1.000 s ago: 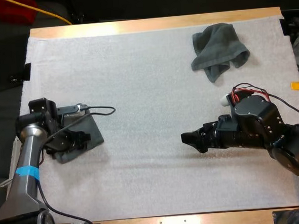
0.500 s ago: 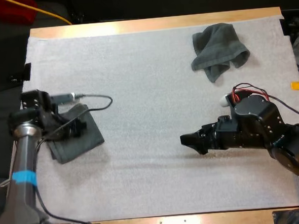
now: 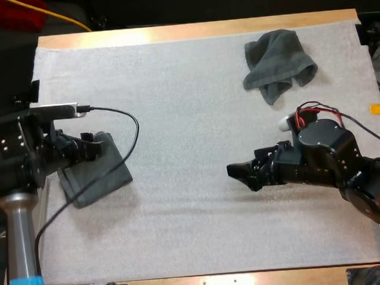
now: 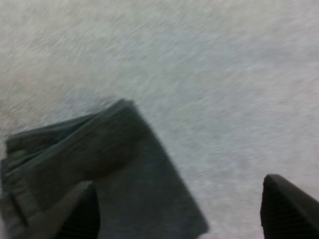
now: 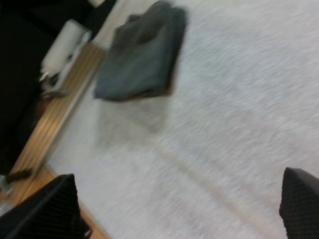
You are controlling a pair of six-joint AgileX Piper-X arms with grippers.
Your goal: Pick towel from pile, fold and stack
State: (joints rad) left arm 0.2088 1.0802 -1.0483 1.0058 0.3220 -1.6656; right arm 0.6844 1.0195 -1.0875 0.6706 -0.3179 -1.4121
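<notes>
At the left edge of the tabletop (image 3: 196, 30), on the white mat (image 3: 188, 110), the folded towel (image 3: 100, 175) lies where it lay a second ago. Our left arm (image 3: 23, 159) has lifted well above it, and most of the cloth is in view. The left jaws still overlap the towel's far left part in the high view. The left jaws stand apart: in the left wrist view one finger (image 4: 77, 214) hangs over the towel and the other (image 4: 289, 209) over bare mat, with no cloth between them. Our right arm (image 3: 333, 163) has barely shifted. It reaches in from the right edge, held high and pointing left, its jaws wide open over bare mat and facing the folded towel (image 5: 142, 55) across the middle. The crumpled towel (image 3: 278, 61) sits near the mat's far right corner, just beyond the right arm and clear of it. We have a broad stretch of bare mat between the two arms and along the near edge.
</notes>
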